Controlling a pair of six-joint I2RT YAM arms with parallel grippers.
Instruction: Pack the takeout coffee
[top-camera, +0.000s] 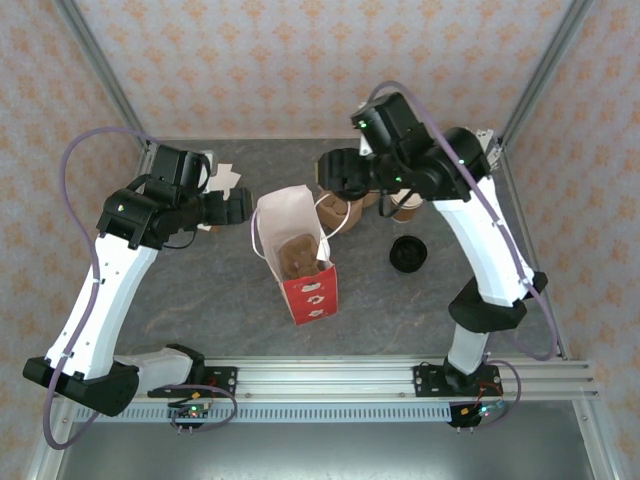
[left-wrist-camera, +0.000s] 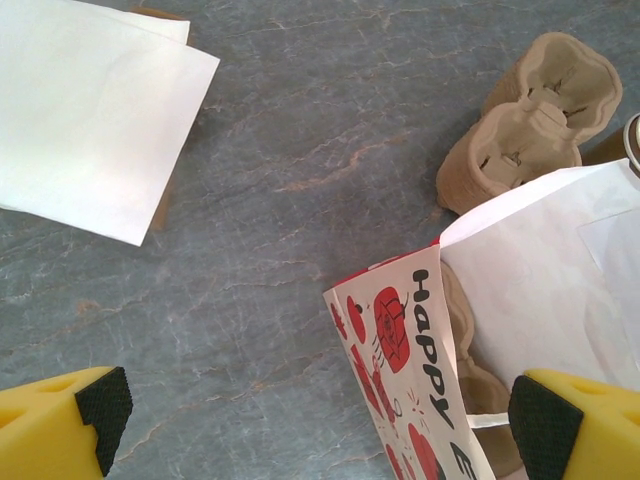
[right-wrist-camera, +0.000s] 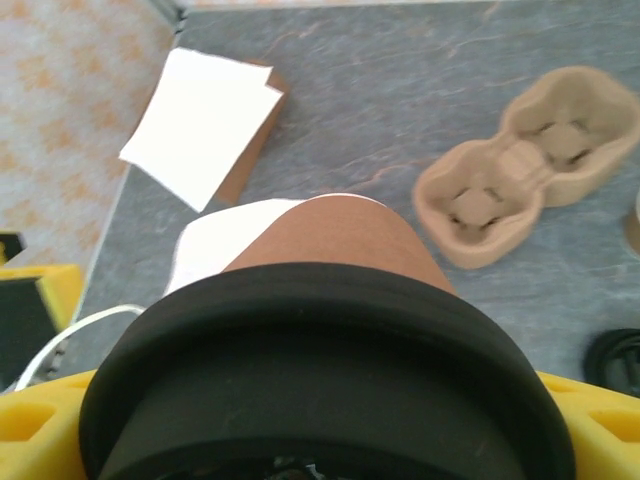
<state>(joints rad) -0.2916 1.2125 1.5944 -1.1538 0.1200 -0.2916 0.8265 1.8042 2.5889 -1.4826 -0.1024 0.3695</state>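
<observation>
The takeout coffee (right-wrist-camera: 345, 235), a brown paper cup with a black lid (right-wrist-camera: 320, 370), sits between my right gripper's (right-wrist-camera: 320, 440) yellow fingers (right-wrist-camera: 35, 430), which are shut on it just under the lid. In the top view the right gripper (top-camera: 343, 172) hangs behind the open red-and-white paper bag (top-camera: 300, 262). A brown pulp carrier (top-camera: 298, 255) lies inside that bag. My left gripper (top-camera: 240, 207) is open just left of the bag's mouth, and nothing is between its pads (left-wrist-camera: 100, 405).
A second pulp carrier (right-wrist-camera: 530, 165) lies on the table behind the bag. White napkins (left-wrist-camera: 90, 110) rest at the back left. A loose black lid (top-camera: 408, 253) and another brown cup (top-camera: 407, 205) are right of the bag. Frame posts edge the table.
</observation>
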